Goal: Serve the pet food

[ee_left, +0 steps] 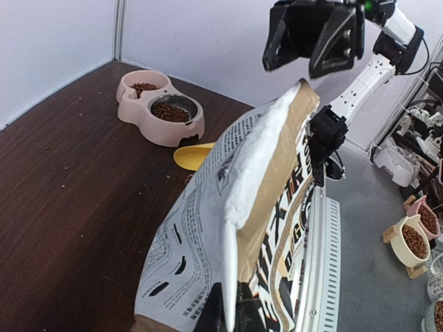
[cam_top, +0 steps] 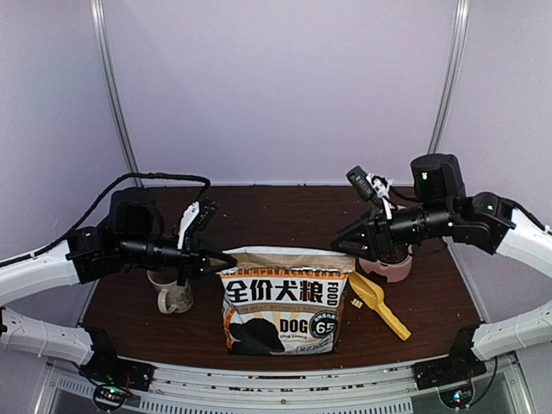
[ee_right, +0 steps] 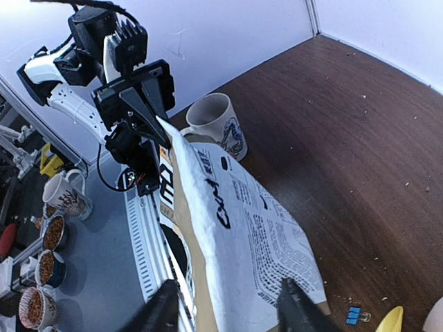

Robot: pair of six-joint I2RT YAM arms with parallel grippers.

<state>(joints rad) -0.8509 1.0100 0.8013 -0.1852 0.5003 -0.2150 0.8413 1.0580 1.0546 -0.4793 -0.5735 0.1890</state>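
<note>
The brown paper bag printed DOG FOOD stands upright at the table's front centre. My left gripper is shut on its top left corner; in the left wrist view the black fingertips pinch the bag's folded top seam. At the top right corner, my right gripper is open, its fingers standing wide on either side of the bag's white seam. Reddish-brown pet food lies in both cups of the pink double bowl.
The pink bowl sits behind the right gripper, and a yellow scoop lies right of the bag. A white mug stands at the bag's left. A blue clip lies on the table. Crumbs dot the dark wood.
</note>
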